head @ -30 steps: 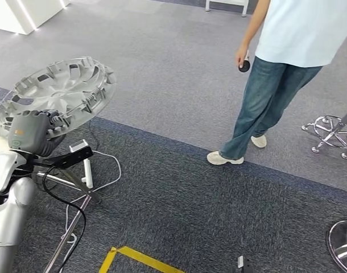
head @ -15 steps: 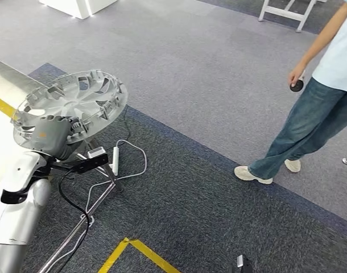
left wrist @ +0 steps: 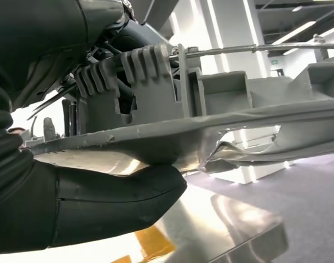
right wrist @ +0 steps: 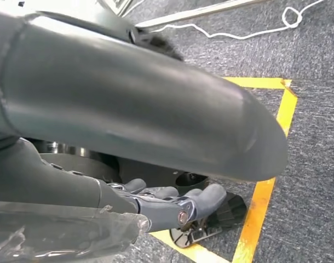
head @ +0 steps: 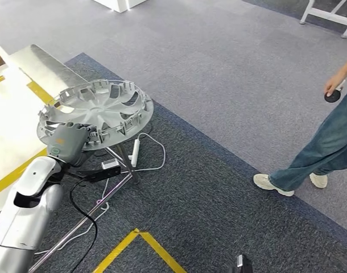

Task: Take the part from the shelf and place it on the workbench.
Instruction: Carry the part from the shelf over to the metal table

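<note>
The robot's left hand [head: 69,142] grips the rim of the part [head: 96,109], a grey plastic wheel cover, and carries it level above dark carpet; the left wrist view shows the thumb [left wrist: 115,200] pressed under the cover's edge with the ribbed clips above it. The part is off the shelf and in the air, so the pick-up looks done, while the placing remains: a pale surface edged with yellow tape [head: 11,128] lies just beside the cover on the robot's left and may be the workbench, though that cannot be told for certain. The right hand [right wrist: 173,205] hangs low over the floor tape, fingers loosely apart and holding nothing. A power strip [head: 135,152] and a white cable trail under the cover, and a person [head: 317,151] in jeans stands well apart on the right
</note>
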You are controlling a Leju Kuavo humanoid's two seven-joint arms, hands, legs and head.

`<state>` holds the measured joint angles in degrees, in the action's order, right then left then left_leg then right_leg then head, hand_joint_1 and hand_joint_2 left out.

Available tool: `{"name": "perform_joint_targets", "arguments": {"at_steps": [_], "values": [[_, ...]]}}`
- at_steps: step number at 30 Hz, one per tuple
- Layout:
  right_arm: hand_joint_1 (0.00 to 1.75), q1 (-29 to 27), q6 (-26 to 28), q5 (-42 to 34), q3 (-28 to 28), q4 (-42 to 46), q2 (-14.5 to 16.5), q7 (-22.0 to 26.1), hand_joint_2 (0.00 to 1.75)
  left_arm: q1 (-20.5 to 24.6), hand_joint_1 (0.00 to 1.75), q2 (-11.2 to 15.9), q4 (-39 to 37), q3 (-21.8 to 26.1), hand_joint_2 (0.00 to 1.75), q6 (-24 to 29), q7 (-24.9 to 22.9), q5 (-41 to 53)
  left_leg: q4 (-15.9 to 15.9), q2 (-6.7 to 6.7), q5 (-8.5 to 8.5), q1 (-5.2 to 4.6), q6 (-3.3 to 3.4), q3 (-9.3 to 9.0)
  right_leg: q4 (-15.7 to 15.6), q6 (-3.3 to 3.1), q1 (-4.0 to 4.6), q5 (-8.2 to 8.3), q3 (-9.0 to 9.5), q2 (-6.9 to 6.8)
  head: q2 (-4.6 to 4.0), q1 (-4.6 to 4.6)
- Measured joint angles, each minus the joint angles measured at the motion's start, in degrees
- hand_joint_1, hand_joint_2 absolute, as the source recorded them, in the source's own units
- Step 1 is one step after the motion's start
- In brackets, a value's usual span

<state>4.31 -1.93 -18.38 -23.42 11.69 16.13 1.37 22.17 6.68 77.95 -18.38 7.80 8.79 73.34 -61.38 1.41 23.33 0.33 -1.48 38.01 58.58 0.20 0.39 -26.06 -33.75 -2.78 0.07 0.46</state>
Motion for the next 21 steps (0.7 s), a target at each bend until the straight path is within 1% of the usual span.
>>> {"name": "perform_joint_targets", "arguments": {"at_steps": [1, 2, 3, 4, 5, 6, 7, 8, 9, 10, 11, 12, 13, 14, 15, 16, 17, 18, 19, 21], "values": [[0.0, 0.0, 0.0, 0.0, 0.0, 0.0, 0.0, 0.1, 0.0, 0.1, 1.75, -0.1, -0.1, -0.2, 1.75, 0.0, 0.0, 0.1, 2.5, 0.55, -0.49, -0.12, 0.2, -1.33, 0.0, 0.25, 0.18, -0.09, -0.03, -0.27, 0.0, 0.04], [0.0, 0.0, 0.1, 0.0, 0.0, 0.0, 0.0, 0.2, 0.0, 0.2, 1.75, -0.1, -0.2, -0.5, 1.75, -0.1, 0.0, 0.2, 3.7, 0.79, -0.39, -0.24, 0.43, -1.92, 0.1, 0.49, 0.36, -0.14, -0.05, -0.53, 0.0, 0.05], [0.0, 0.0, 0.2, 0.0, 0.0, 0.0, 0.0, 0.3, 0.0, 0.2, 1.75, -0.2, -0.3, -0.8, 1.75, -0.1, 0.0, 0.3, 4.1, 0.56, -0.16, -0.36, 0.71, -2.01, 0.0, 0.73, 0.47, -0.16, -0.03, -0.81, 0.0, 0.09], [0.0, 0.1, 0.3, 0.0, 0.0, 0.0, 0.0, 0.4, 0.0, 0.2, 1.75, -0.2, -0.5, -1.0, 1.75, -0.1, 0.0, 0.3, 4.1, 0.34, -0.19, -0.25, 1.04, -2.04, -0.1, 1.0, 0.48, -0.22, 0.03, -1.03, 0.0, 0.09], [0.0, 0.2, 0.3, 0.0, 0.0, 0.0, 0.0, 0.3, 0.0, 0.2, 1.75, -0.2, -0.6, -1.1, 1.75, -0.2, 0.0, 0.4, 4.3, 0.14, -0.21, -0.13, 1.34, -2.15, 0.1, 1.31, 0.43, -0.5, -0.04, -0.79, 0.0, 0.13], [0.0, 0.4, 0.2, 0.0, 0.0, 0.0, 0.0, 0.3, 0.0, 0.2, 1.75, -0.2, -0.7, -1.3, 1.75, -0.2, 0.0, 0.5, 4.4, -0.03, -0.25, 0.02, 1.69, -2.28, 1.2, 1.65, 0.36, -1.24, -0.52, -0.14, 0.0, 0.25], [0.0, 0.5, 0.2, 0.0, 0.0, 0.0, 0.1, 0.3, 0.0, 0.3, 1.75, -0.3, -0.9, -1.5, 1.75, -0.3, 0.0, 0.6, 4.6, -0.26, -0.31, 0.2, 2.0, -2.41, 3.5, 1.98, 0.28, -2.5, -1.62, 0.73, 0.0, 0.37], [0.0, 0.6, 0.1, 0.0, 0.0, 0.0, 0.1, 0.4, 0.0, 0.4, 1.75, -0.4, -1.0, -1.9, 1.75, -0.3, 0.1, 0.9, 4.6, -0.51, -0.28, 0.24, 2.21, -2.44, 7.1, 2.24, 0.19, -4.13, -3.29, 1.69, 0.0, 0.54], [0.0, 0.8, 0.0, 0.0, 0.0, 0.0, 0.1, 0.5, 0.0, 0.4, 1.75, -0.5, -1.3, -2.4, 1.75, -0.3, 0.1, 1.1, 4.5, -0.8, -0.27, 0.25, 2.39, -2.45, 11.2, 2.44, 0.13, -5.74, -5.29, 2.29, 0.0, 0.64], [0.0, 1.0, 0.0, -0.1, 0.0, 0.0, 0.1, 0.6, 0.0, 0.5, 1.75, -0.6, -1.5, -2.9, 1.75, -0.4, 0.2, 1.3, 4.5, -1.16, -0.26, 0.24, 2.43, -2.47, 14.6, 2.57, 0.11, -6.75, -7.05, 2.54, 0.0, 0.67], [0.0, 1.2, -0.1, -0.1, 0.0, 0.0, 0.1, 0.7, 0.0, 0.5, 1.75, -0.7, -1.8, -3.4, 1.75, -0.4, 0.2, 1.5, 4.5, -1.48, -0.23, 0.24, 2.45, -2.52, 16.3, 2.66, 0.1, -6.8, -8.08, 2.65, 0.0, 0.68], [0.0, 1.3, -0.1, -0.2, 0.0, 0.0, 0.1, 0.7, 0.0, 0.5, 1.75, -0.8, -2.2, -3.8, 1.75, -0.5, 0.3, 1.6, 4.5, -1.81, -0.19, 0.28, 2.42, -2.58, 15.7, 2.71, 0.07, -5.72, -8.05, 2.69, 0.0, 0.7], [0.0, 1.3, -0.1, -0.2, 0.0, 0.0, 0.1, 0.7, 0.0, 0.5, 1.75, -1.0, -2.5, -4.1, 1.75, -0.6, 0.3, 1.6, 4.4, -2.12, -0.12, 0.36, 2.33, -2.67, 12.9, 2.77, -0.02, -3.75, -6.96, 2.71, 0.0, 0.7], [0.0, 1.2, -0.2, -0.2, 0.1, 0.0, 0.1, 0.7, 0.0, 0.5, 1.75, -1.1, -2.8, -4.4, 1.75, -0.6, 0.3, 1.7, 4.4, -2.41, 0.0, 0.4, 2.14, -2.73, 9.0, 2.92, -0.2, -1.6, -5.3, 2.78, 0.0, 0.71], [0.0, 1.1, -0.3, -0.2, 0.1, 0.0, 0.2, 0.7, 0.0, 0.6, 1.75, -1.2, -3.0, -4.5, 1.75, -0.6, 0.3, 1.7, 4.2, -2.66, 0.11, 0.36, 1.87, -2.68, 5.1, 3.02, -0.37, -0.08, -3.47, 3.01, 0.0, 0.79], [0.0, 1.0, -0.3, -0.2, 0.1, 0.0, 0.3, 0.7, 0.0, 0.7, 1.75, -1.3, -3.2, -4.7, 1.75, -0.6, 0.3, 1.7, 4.0, -2.87, 0.12, 0.26, 1.6, -2.53, 2.4, 2.92, -0.52, 0.75, -2.18, 3.23, 0.0, 0.79], [0.0, 0.9, -0.4, -0.2, 0.2, 0.0, 0.4, 0.7, 0.0, 0.8, 1.75, -1.3, -3.3, -4.8, 1.75, -0.6, 0.4, 1.7, 3.9, -3.0, 0.12, 0.12, 1.47, -2.33, 0.9, 2.77, -0.67, 0.94, -1.52, 3.44, 0.0, 0.83], [0.0, 0.9, -0.5, -0.2, 0.2, 0.0, 0.4, 0.7, 0.0, 1.0, 1.75, -1.3, -3.6, -5.0, 1.75, -0.7, 0.5, 1.7, 3.7, -3.09, -0.02, 0.0, 1.65, -2.13, 0.5, 2.51, -0.72, 0.82, -1.31, 3.63, 0.0, 0.85], [0.0, 0.9, -0.6, -0.2, 0.3, 0.0, 0.4, 0.8, 0.0, 1.1, 1.75, -1.3, -3.8, -5.3, 1.75, -0.7, 0.7, 1.6, 3.8, -3.11, -0.2, -0.05, 1.97, -2.04, 0.4, 2.28, -0.77, 0.88, -1.44, 3.71, 0.0, 0.79], [0.0, 0.8, -0.8, -0.2, 0.5, 0.0, 0.5, 1.0, 0.0, 1.5, 1.75, -1.5, -4.5, -5.8, 1.75, -0.8, 1.2, 1.4, 4.0, -3.08, -0.46, -0.08, 2.64, -2.07, 0.3, 2.13, -0.74, 1.01, -1.57, 3.94, 0.0, 0.79]]}}
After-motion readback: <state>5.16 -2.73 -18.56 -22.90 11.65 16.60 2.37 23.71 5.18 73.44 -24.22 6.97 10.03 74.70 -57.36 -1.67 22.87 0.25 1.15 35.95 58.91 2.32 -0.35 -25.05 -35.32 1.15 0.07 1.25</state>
